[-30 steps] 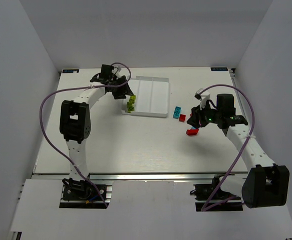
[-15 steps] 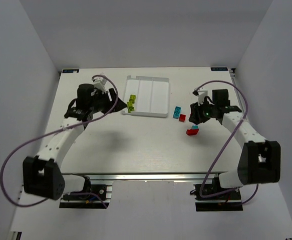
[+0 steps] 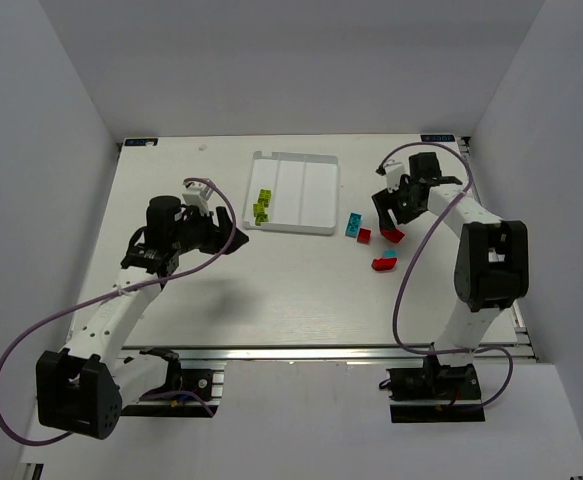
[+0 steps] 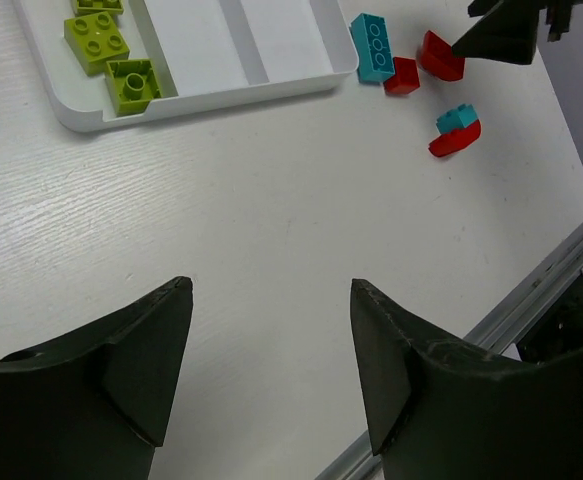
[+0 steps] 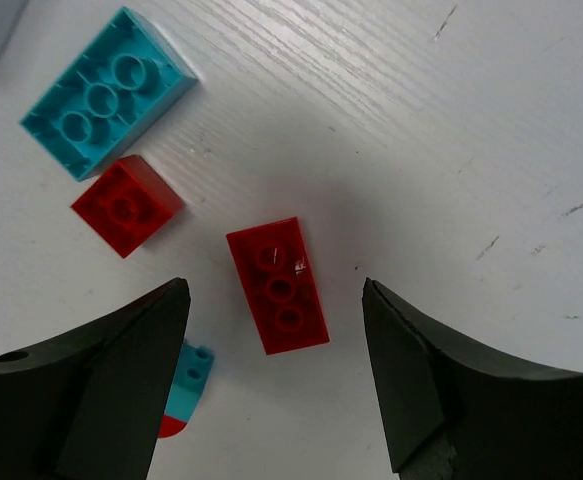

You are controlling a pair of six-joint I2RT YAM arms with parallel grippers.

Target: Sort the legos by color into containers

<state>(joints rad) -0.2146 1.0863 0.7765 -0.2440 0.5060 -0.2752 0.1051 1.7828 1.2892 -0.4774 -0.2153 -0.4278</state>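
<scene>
three yellow-green legos point(image 4: 96, 38) sit in the tray's point(image 4: 201, 100) leftmost compartment, so that colour looks sorted. the other legos point(image 4: 376, 45) lie on the tabletop point(image 4: 221, 220) beside it. my right claw point(image 5: 271, 300) points down, spread above a red brick point(image 5: 276, 285), presumably to pinch it. my left claw point(image 4: 269, 300) hangs spread, well clear of the tray.

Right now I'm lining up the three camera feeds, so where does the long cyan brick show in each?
Top external: long cyan brick sits just right of the tray's near right corner.
Left wrist: along the top, right of centre.
Right wrist: upper left.
Shared landmark: the small red square brick lies right beside it in all three.
</scene>
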